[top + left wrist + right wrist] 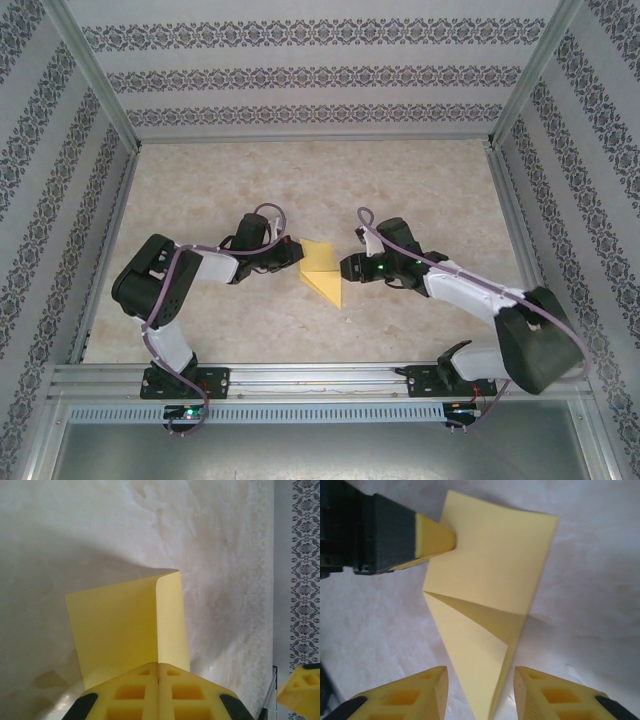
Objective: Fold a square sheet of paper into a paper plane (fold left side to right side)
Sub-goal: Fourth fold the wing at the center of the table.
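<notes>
The yellow sheet of paper lies mid-table, folded into a narrow pointed shape with one flap raised along a crease. My left gripper is shut on the paper's wide left end. In the left wrist view its fingertips pinch the upright fold of the paper. My right gripper stands open at the paper's right side. In the right wrist view the pointed end of the paper runs down between the right gripper's spread fingers without touching them, and the left gripper pinches the paper's far corner.
The marble-patterned tabletop is fenced by metal rails and patterned walls. Both arm bases sit on the near rail. One right fingertip shows at the lower right of the left wrist view.
</notes>
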{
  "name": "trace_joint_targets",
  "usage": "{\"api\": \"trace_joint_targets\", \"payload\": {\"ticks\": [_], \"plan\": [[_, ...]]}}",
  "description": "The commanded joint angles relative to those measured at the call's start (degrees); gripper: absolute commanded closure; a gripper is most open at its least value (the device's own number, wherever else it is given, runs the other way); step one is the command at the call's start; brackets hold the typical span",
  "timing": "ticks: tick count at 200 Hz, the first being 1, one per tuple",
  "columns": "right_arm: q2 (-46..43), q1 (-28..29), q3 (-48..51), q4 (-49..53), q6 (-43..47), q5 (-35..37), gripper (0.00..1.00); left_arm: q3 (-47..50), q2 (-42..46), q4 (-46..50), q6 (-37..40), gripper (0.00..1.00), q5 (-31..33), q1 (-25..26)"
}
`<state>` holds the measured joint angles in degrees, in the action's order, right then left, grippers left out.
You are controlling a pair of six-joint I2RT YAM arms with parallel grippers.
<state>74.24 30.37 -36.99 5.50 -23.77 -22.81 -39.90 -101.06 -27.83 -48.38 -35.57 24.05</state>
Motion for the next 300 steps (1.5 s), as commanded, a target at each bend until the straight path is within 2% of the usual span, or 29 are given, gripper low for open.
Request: {"api": "trace_joint_targets", "payload": {"ticks": [1,27,57,70,99,171,245,300], "plan": [[-4.36,3.28,-2.66,10.62,0.73,11.43,0.6,-1.23,2.47,0.54,-0.48,0.95,0.31,0.73],[-5.61,12.07,-4.15,14.4,-1.39,21.72,0.56,-1.65,3.36,1.78,-0.42,0.95,0.37,0.87],[0.76,23.01,-7.75,15.39,-4.44,31.08,0.51,-2.35,3.91,3.68,-0.32,0.94,0.57,1.2],[4.76,26.18,-9.94,15.92,-5.38,34.71,0.48,-2.61,4.05,4.45,-0.16,0.94,0.73,1.26],[11.89,30.05,-13.42,15.83,-6.97,40.21,0.47,-2.54,4.46,5.06,0.02,0.94,1.38,1.33],[20.69,30.78,-16.93,14.76,-5.21,44.56,0.51,-3.02,4.39,5.2,-0.28,0.94,1.54,1.55],[24.02,30.78,-17.76,14.47,-5.06,45.48,0.56,-3.61,3.76,5.07,-0.38,0.94,1.26,1.99],[24.01,30.79,-17.49,14.54,-4.93,45.81,0.65,-3.43,3.41,5.01,-0.28,0.94,1.56,1.96]]}}
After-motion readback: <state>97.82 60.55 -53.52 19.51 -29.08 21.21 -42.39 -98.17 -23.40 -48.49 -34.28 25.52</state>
